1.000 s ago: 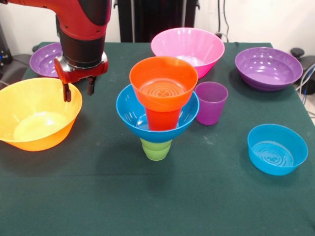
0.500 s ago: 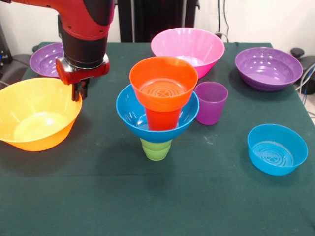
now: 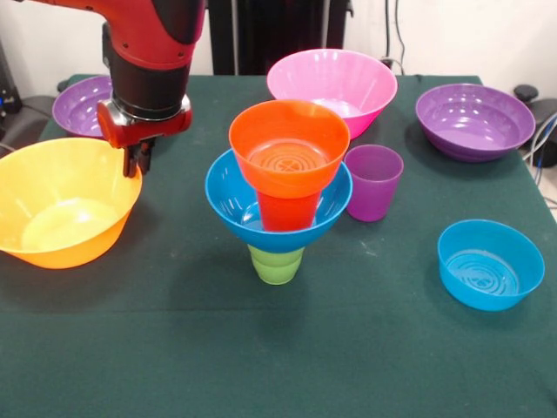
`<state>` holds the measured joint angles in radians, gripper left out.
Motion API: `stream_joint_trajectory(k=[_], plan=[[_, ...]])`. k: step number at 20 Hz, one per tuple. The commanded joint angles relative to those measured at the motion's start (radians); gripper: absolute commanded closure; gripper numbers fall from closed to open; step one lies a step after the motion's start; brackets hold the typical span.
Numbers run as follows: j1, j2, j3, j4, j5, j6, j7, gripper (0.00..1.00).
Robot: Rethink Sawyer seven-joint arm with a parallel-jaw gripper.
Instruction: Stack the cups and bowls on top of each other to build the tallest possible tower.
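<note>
- Since earlier the hand (image 3: 137, 159) has gone from fingers spread beside the large yellow-orange bowl (image 3: 65, 202) to fingers pressed together on that bowl's far right rim, and the bowl still sits flat in about the same place.
- Covered in dark green cloth, the surface (image 3: 278, 348) carries everything.
- Red and black, the arm (image 3: 148, 61) comes down at the upper left, ending just above the yellow-orange bowl's rim.
- That yellow-orange bowl lies at the left edge, mouth up; whether the rim is truly pinched or only touched cannot be told.
- At the far middle sits the large pink bowl (image 3: 332, 85), mouth up.
- One wide purple bowl (image 3: 474, 120) rests at the far right; the other purple bowl (image 3: 80, 106) shows at the far left, partly hidden behind the arm.
- Near the middle stands the tower (image 3: 280, 192), upright and well apart from the hand.
- From the bottom up it is made of the green cup (image 3: 277, 264), the medium blue bowl (image 3: 228, 202), the orange cup (image 3: 287, 212) and the small orange bowl (image 3: 289, 146).
- Alone at the near right is the small shallow blue bowl (image 3: 490, 264).
- Just right of the tower stands the purple cup (image 3: 373, 181), upright.
</note>
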<state>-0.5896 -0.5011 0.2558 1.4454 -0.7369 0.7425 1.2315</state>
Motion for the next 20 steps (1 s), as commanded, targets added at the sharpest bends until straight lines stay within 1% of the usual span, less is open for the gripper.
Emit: stream_joint_trajectory(k=[1, 7, 8, 11, 12, 14, 17, 18, 20], plan=[[0.039, 0.021, 0.004, -0.045, -0.078, -0.04, -0.022, 1.0], [0.078, -0.065, -0.044, -0.028, -0.069, 0.007, 0.01, 1.0], [0.09, -0.091, -0.056, -0.026, -0.067, 0.022, 0.015, 1.0], [0.112, -0.139, -0.081, -0.025, -0.068, 0.017, 0.022, 1.0], [0.128, -0.146, -0.098, -0.03, -0.087, -0.006, 0.039, 1.0], [0.139, -0.153, -0.118, -0.029, -0.098, -0.056, 0.07, 1.0], [0.154, -0.177, -0.144, -0.021, -0.1, -0.07, 0.079, 1.0], [0.165, -0.187, -0.158, -0.019, -0.106, -0.084, 0.089, 1.0], [0.166, -0.207, -0.17, -0.001, -0.112, -0.124, 0.086, 1.0]])
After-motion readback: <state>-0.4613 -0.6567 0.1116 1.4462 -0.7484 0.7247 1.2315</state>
